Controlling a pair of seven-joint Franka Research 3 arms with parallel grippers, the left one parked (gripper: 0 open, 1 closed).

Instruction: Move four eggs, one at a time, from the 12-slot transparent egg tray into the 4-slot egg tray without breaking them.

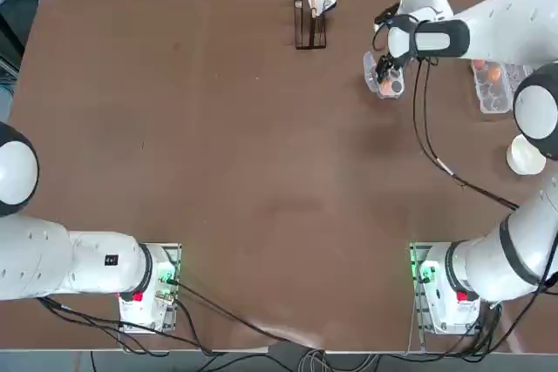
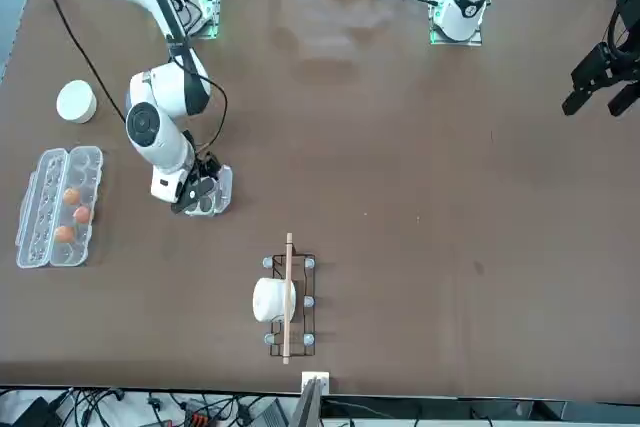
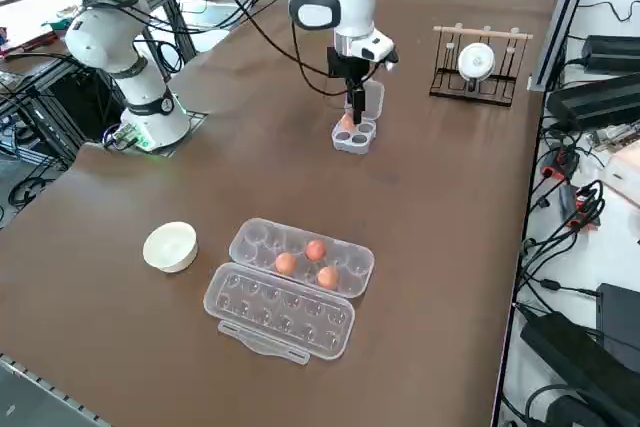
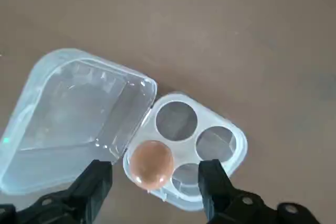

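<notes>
My right gripper (image 4: pixel 155 170) hangs open just above the 4-slot egg tray (image 4: pixel 237 136), a finger on either side of the one egg (image 4: pixel 150 162) lying in a cup. That tray's lid (image 4: pixel 73 119) lies folded open beside it. The other cups are bare. Seen from the side, the gripper (image 3: pixel 355 109) stands upright over the small tray (image 3: pixel 356 137) at the table's far part. The 12-slot transparent egg tray (image 3: pixel 258 239) sits nearer the robot's right edge with three eggs (image 3: pixel 315 249) in it and its lid (image 3: pixel 280 315) open flat.
A white round bowl (image 3: pixel 170 245) rests next to the long carton. A wire rack (image 3: pixel 478 62) with a white cup on it stands at the far edge of the table. The arm's cable hangs between the two trays.
</notes>
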